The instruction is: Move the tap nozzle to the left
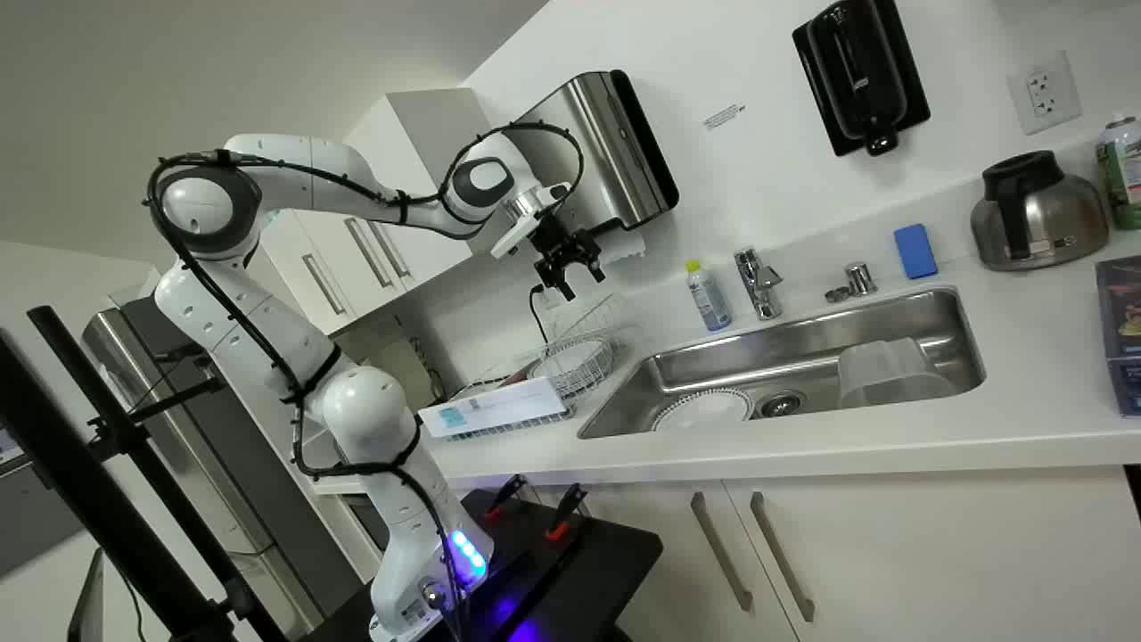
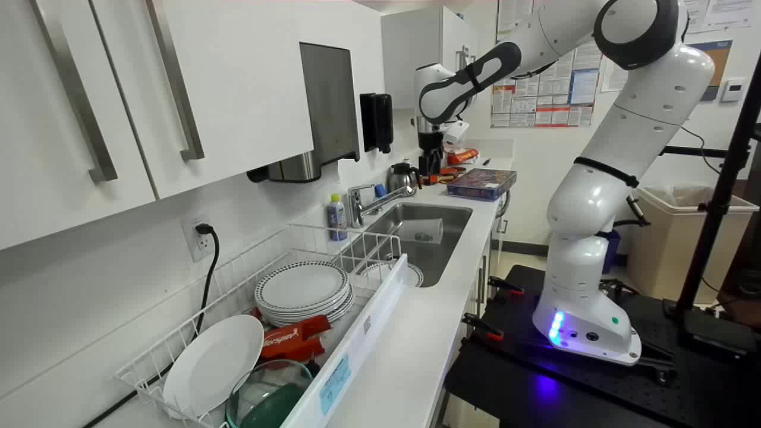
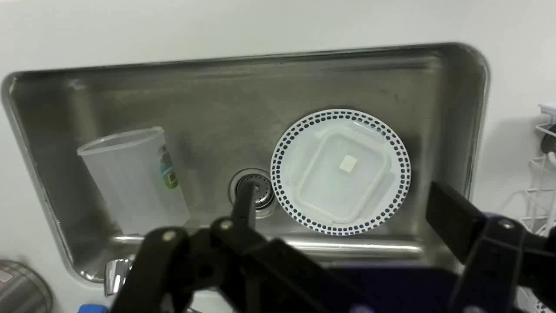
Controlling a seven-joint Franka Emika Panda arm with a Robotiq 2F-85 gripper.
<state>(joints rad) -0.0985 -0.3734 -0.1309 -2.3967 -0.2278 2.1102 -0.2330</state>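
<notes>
End effector (image 1: 583, 282) hangs above the sink (image 3: 195, 104), fingers (image 3: 451, 221) spread wide in the wrist view, nothing between them. Tap nozzle (image 2: 387, 199) at the back of the sink, apart from the end effector; in an exterior view it points away from the dish rack (image 1: 595, 367), toward the carafe (image 1: 1038, 223) end. Whether its tip stands over basin or rim, cannot tell. "Left" I read as a swing toward the rack. Hazards from here: nozzle is thin, and the end effector itself blocks much of the back edge in the wrist view, so depth may be misjudged and the grip close on air. A finger set down on the rack side and pushed would drive the nozzle the wrong way; the carafe-facing flank is the one to reach. Coming in too near the tap body (image 2: 355, 209) could knock it and set water running, near the plastic container (image 3: 137, 187) lying in the basin. Polished metal may let the fingers skid off if they press at a slant. Bottle (image 2: 337, 220) stands on the counter (image 1: 1034, 401) just beside the tap, rack side; wide fingers or an overlong sweep could topple it.
</notes>
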